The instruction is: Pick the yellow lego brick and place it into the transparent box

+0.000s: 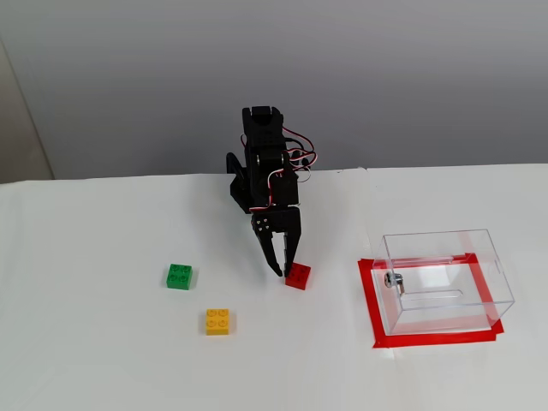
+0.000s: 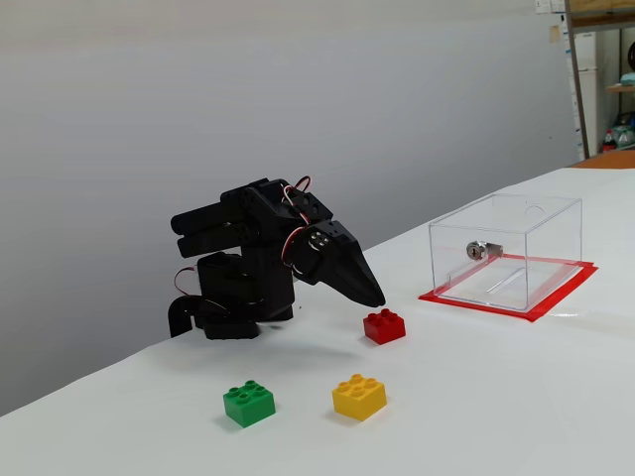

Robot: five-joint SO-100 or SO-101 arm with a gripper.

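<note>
Black plastic forms the gripper (image 1: pixel 283 265), which is pointed down at the white table (image 1: pixel 103 360) in the centre of the frame in a fixed view; its two fingers are seen close together with only a narrow slit between them, and nothing is held. In the other fixed view the gripper (image 2: pixel 372 296) is presented side-on as a single dark wedge, so the gap cannot be judged there. The fingertips are located just beside the red brick (image 1: pixel 298 276), at its upper-left edge; whether contact is made cannot be told.

The yellow lego brick (image 1: pixel 217 321) is positioned below and to the left of the jaws, well apart from them, lying flat with its studs up. In the side-on fixed view the yellow lego brick (image 2: pixel 359 396) is seen in the lower centre, in front of the red brick (image 2: pixel 384 325). A green brick (image 1: pixel 180 276) is located to the left of the jaws, near the yellow one.

The transparent box (image 1: pixel 445 282) is placed at the right of the frame, inside a frame of red tape (image 1: pixel 370 300), well apart from the bricks. A metal fitting (image 2: pixel 477 249) on its wall is shown in both fixed views. The folded arm base (image 2: pixel 233 297) is displayed in both fixed views.
</note>
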